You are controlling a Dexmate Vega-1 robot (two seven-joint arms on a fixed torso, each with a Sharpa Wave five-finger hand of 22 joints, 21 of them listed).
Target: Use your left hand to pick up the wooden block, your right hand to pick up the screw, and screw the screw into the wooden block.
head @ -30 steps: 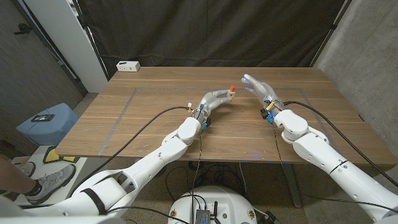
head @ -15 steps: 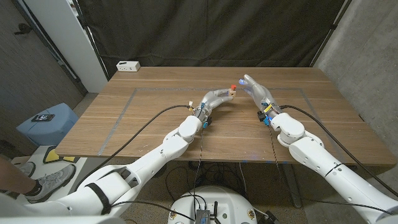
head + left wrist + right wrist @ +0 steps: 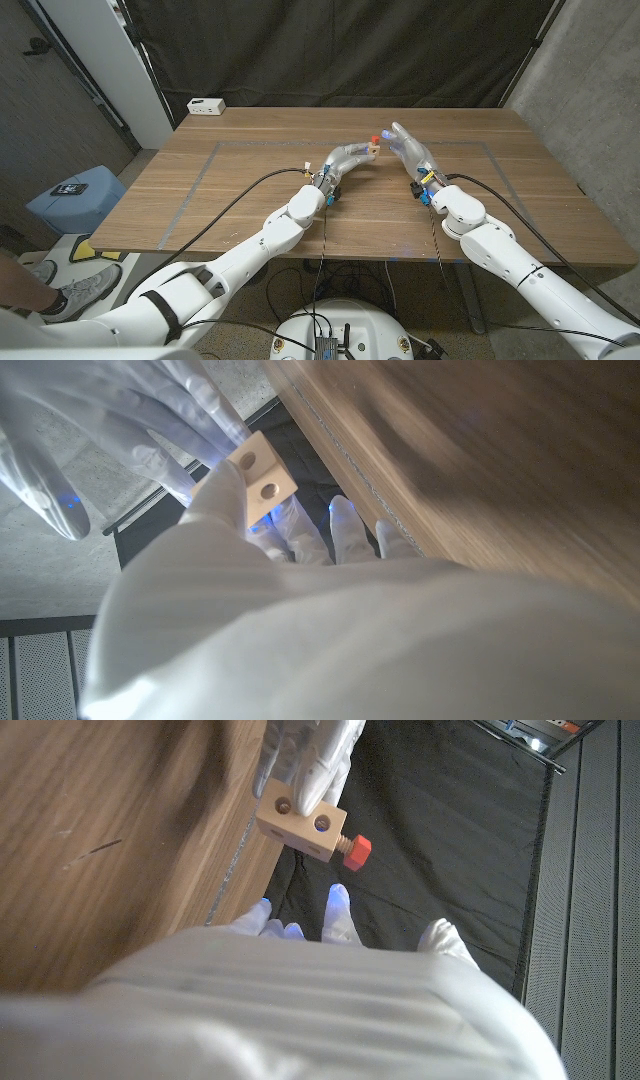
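Note:
My left hand (image 3: 347, 157) holds the small wooden block (image 3: 370, 151) up over the middle of the table. The block (image 3: 300, 820) has two round holes in its face. The red-headed screw (image 3: 357, 851) sticks out of one side, its thread partly in the wood. In the left wrist view the block (image 3: 262, 475) sits at my left hand's fingertips. My right hand (image 3: 408, 146) hovers just right of the block, fingers spread and holding nothing. In the right wrist view its fingertips (image 3: 337, 904) stop short of the screw (image 3: 375, 138).
The wooden table (image 3: 250, 190) carries a faint taped rectangle. A white power strip (image 3: 206, 105) lies at its far left corner. Black cables run along both forearms. A dark curtain hangs behind the table.
My right hand and forearm have drifted a little to the left, closer to the block and screw. The left hand keeps the block in the same place.

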